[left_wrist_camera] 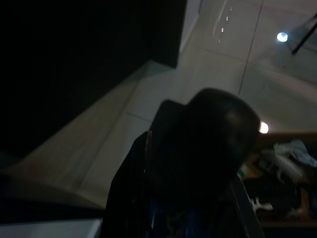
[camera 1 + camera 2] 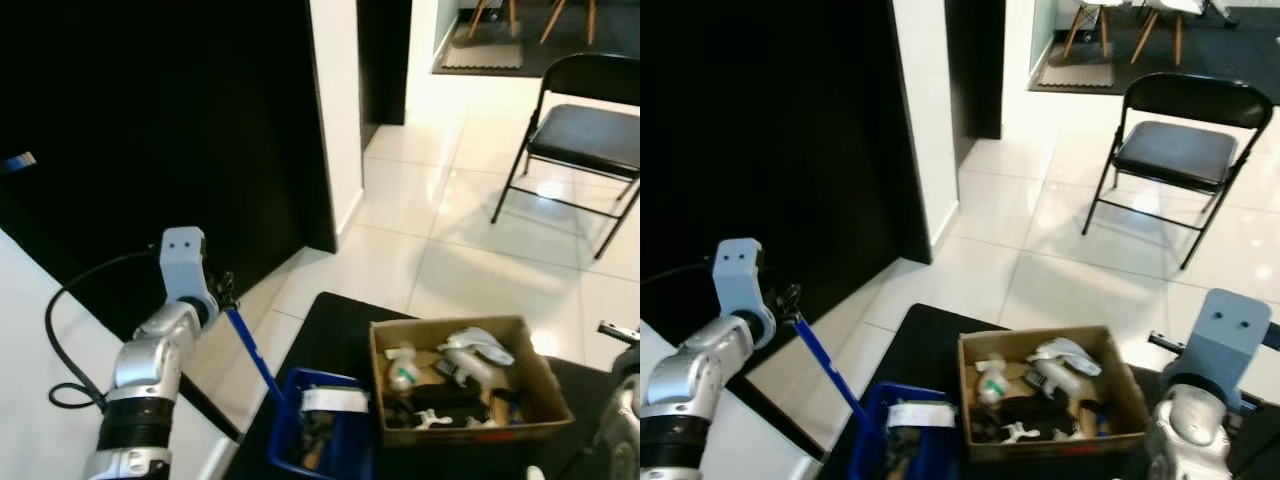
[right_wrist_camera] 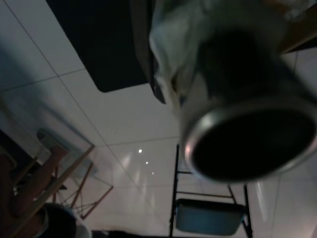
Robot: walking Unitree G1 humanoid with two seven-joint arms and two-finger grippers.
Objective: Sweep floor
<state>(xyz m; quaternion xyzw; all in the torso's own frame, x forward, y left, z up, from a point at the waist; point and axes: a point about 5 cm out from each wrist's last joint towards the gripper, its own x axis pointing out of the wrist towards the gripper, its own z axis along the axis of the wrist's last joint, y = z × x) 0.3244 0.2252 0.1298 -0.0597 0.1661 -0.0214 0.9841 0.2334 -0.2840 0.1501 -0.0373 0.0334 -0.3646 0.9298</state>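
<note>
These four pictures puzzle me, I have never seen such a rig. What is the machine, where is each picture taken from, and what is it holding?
It is a walking humanoid robot with two silver arms. The two bright pictures come from a stereo camera on its head, looking forward and down. The two dark ones come from cameras on its wrists, and little can be made out in them.

The left arm is raised, and its left gripper sits at the top of a blue handle that slants down to a blue bin on a black mat. The fingers are too dark to say how they stand. Beside the bin stands an open cardboard box of small odds and ends.

The right arm shows at the lower right. Beyond lie a white tiled floor and a black folding chair.
</note>
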